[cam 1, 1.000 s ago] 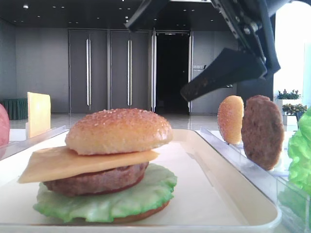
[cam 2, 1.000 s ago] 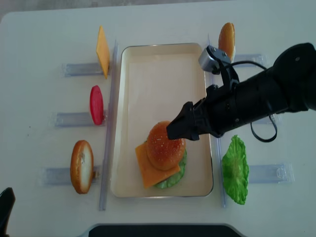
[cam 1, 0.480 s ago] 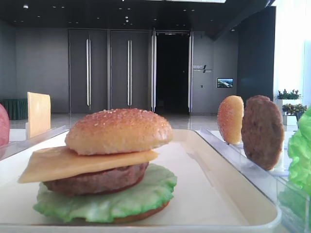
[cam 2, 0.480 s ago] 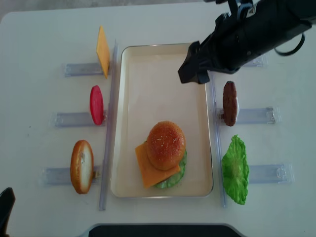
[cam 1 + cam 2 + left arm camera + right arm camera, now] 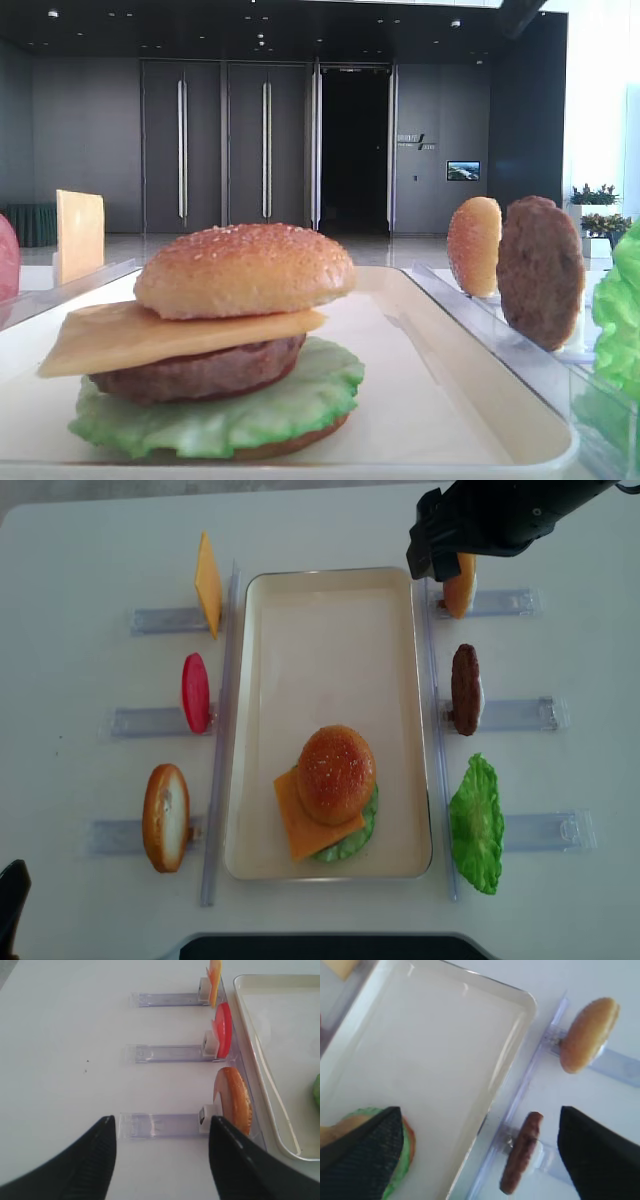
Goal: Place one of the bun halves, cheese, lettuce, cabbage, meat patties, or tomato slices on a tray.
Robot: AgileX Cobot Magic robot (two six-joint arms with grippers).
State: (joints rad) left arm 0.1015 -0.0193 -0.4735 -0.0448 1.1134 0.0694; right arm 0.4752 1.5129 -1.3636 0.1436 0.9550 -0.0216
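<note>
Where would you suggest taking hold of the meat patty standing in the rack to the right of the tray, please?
Probably by its two flat faces near the top. The meat patty stands on edge in its clear rack, so coming straight down from above with the fingers straddling its thin rim looks best.

Lying lengthwise mid-scene: cream tray (image 5: 300, 630). Sitting stacked at its near end: seeded bun top (image 5: 335, 773), orange cheese (image 5: 300, 825), lettuce (image 5: 352, 842). Standing on edge in racks alongside: buns (image 5: 166, 817), tomato (image 5: 195, 693), patty (image 5: 465, 689).
</note>
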